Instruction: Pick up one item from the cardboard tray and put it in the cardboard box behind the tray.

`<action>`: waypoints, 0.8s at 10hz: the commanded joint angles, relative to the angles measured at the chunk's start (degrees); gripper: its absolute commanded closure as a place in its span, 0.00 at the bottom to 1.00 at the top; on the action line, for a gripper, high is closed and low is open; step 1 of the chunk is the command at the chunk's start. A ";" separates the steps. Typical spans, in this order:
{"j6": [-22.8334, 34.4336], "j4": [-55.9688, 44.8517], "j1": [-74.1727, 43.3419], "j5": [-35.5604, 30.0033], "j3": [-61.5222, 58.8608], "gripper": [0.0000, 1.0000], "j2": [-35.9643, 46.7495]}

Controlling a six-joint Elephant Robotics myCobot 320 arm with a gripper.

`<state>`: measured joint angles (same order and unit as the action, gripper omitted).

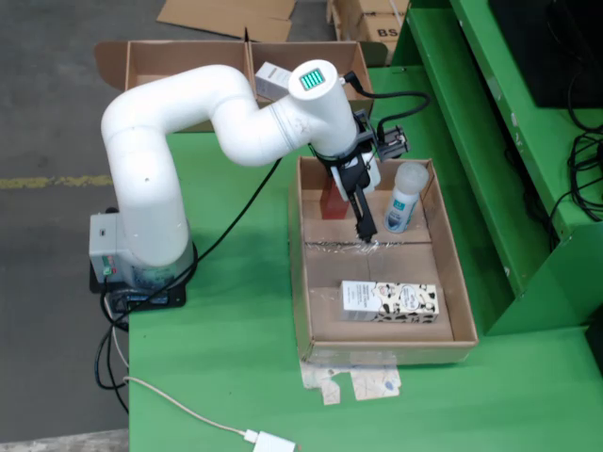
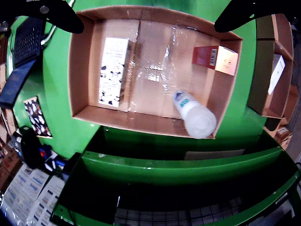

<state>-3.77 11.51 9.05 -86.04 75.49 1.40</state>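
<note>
The cardboard tray lies on the green table and holds three items. A cow-print carton lies flat near its front end. A white bottle with a blue label stands at the far right, and a red-brown box is partly hidden behind my gripper. My gripper hangs over the tray's far half, above the taped floor. In the wrist view its dark fingers spread wide at the top corners, open and holding nothing, with the carton, red-brown box and bottle below.
The cardboard box behind the tray is open and has a white packet in its right compartment. A green shelf frame rises along the tray's right side. Cables trail across the table's front left.
</note>
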 commanded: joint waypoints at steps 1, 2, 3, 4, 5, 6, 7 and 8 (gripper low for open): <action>-1.93 -1.69 9.66 2.83 -2.00 0.00 1.73; -1.93 -1.69 9.66 2.83 -2.00 0.00 1.73; -2.15 -2.48 12.42 3.41 -1.91 0.00 1.86; -2.15 -2.48 12.42 3.41 -1.91 0.00 1.86; -2.73 -3.51 16.75 4.76 -1.29 0.00 2.67; -2.73 -3.51 16.75 4.76 -1.29 0.00 2.67; -2.73 -3.51 16.75 4.76 -1.29 0.00 2.67; -3.79 -5.11 19.95 5.87 -1.34 0.00 3.90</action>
<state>-6.06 7.47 25.13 -81.82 75.58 2.54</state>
